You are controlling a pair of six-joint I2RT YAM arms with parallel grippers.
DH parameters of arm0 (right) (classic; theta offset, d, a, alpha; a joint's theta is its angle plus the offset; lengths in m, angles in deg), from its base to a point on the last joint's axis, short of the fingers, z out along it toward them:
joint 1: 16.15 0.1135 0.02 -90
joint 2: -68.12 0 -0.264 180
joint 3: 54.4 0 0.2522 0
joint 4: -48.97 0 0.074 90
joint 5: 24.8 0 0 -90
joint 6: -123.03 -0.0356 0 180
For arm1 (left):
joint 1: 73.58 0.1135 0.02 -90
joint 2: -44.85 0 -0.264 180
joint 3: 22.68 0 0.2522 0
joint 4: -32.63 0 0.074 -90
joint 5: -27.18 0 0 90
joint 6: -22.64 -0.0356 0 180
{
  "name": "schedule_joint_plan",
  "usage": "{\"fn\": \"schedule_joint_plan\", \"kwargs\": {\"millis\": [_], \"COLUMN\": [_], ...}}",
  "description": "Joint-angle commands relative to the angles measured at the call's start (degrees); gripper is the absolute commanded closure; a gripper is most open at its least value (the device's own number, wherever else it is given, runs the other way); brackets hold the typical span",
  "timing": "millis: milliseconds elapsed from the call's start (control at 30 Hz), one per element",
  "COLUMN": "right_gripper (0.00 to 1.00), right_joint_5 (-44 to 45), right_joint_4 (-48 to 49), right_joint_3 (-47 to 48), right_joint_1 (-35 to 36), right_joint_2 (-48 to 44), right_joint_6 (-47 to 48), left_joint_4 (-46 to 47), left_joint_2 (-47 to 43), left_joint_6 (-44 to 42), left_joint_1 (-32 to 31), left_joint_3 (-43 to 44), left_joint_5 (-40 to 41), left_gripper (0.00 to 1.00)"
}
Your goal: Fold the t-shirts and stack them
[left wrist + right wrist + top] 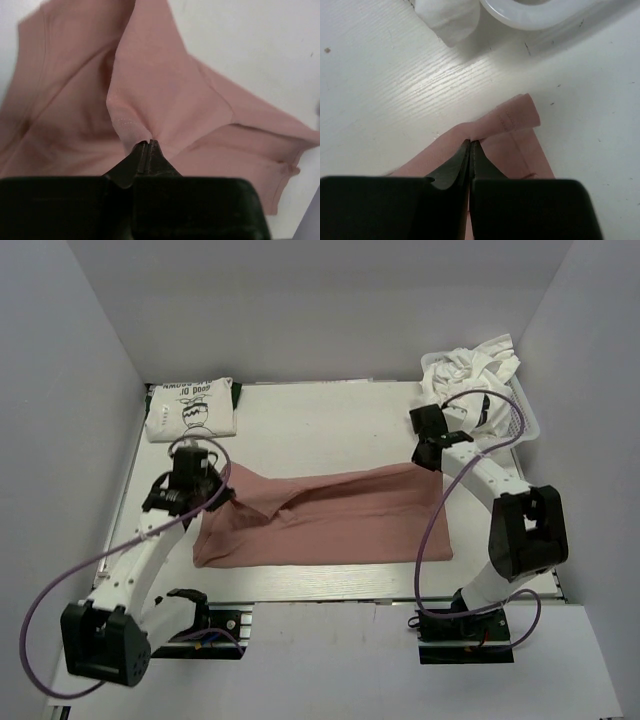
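Dusty pink soft cotton t-shirt (pixel 330 525) lies mid-frame on the white table (pixel 330 430); left fingers (pixel 139 162) and right fingers (pixel 461 161), fully closed, pinch its upper edge. Limp and light, it likely sags; grip corners.

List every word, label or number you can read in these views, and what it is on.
On the folded white t-shirt at the far left corner: two lines of black lettering by a cartoon print, too small and blurred to read.
On the pink t-shirt: no text visible in any view.
Nothing else in view carries writing.
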Motion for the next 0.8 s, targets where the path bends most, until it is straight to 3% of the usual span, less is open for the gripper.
{"fn": "schedule_joint_plan", "kwargs": {"millis": [0,133,167,233,300,333,400,533,633,667,767], "right_gripper": [1.0,1.0,1.0,1.0,1.0,0.93,0.82,0.57,0.29,0.19,0.1], "right_joint_5": [0.0,-0.4,-0.4,0.0,0.3,1.1,1.3,3.1,4.9,5.8,3.0], "right_joint_4": [2.6,3.4,3.6,3.4,2.3,2.1,0.8,-3.4,-6.4,-6.8,-4.0], "right_joint_3": [-4.0,-8.5,-9.2,-12.1,-13.6,-14.8,-15.1,-12.8,-12.2,-11.8,-12.0], "right_joint_1": [0.0,0.0,0.0,0.0,-0.1,0.0,-0.3,0.0,-0.2,-0.1,0.0], "right_joint_2": [-4.0,-6.8,-7.0,-7.5,-7.6,-7.5,-7.0,-5.4,-7.2,-8.0,-10.8], "right_joint_6": [1.0,1.0,0.6,0.0,-2.0,-2.4,-3.7,-5.7,-7.7,-8.0,-6.1], "left_joint_4": [-4.6,-6.4,-7.7,-8.2,-7.7,-7.7,-8.3,-9.9,-8.3,-7.6,-1.4], "left_joint_2": [-7.2,-17.6,-19.1,-21.3,-21.8,-21.8,-21.8,-20.6,-18.7,-17.9,-13.6], "left_joint_6": [3.0,4.2,4.8,5.5,6.0,6.0,6.0,4.8,3.3,3.3,2.6], "left_joint_1": [-0.6,-0.6,-0.6,-0.6,-0.6,-0.6,-0.6,-0.6,-0.6,-0.6,-0.6], "left_joint_3": [-7.4,-16.8,-18.4,-22.0,-24.3,-24.3,-23.1,-16.3,-12.1,-10.6,-10.6], "left_joint_5": [-6.2,-9.3,-9.3,-11.5,-16.0,-16.5,-14.8,-10.5,-7.2,-6.7,-6.0], "left_gripper": [1.0,0.96,0.84,0.72,0.48,0.36,0.26,0.13,0.0,0.0,0.0]}}
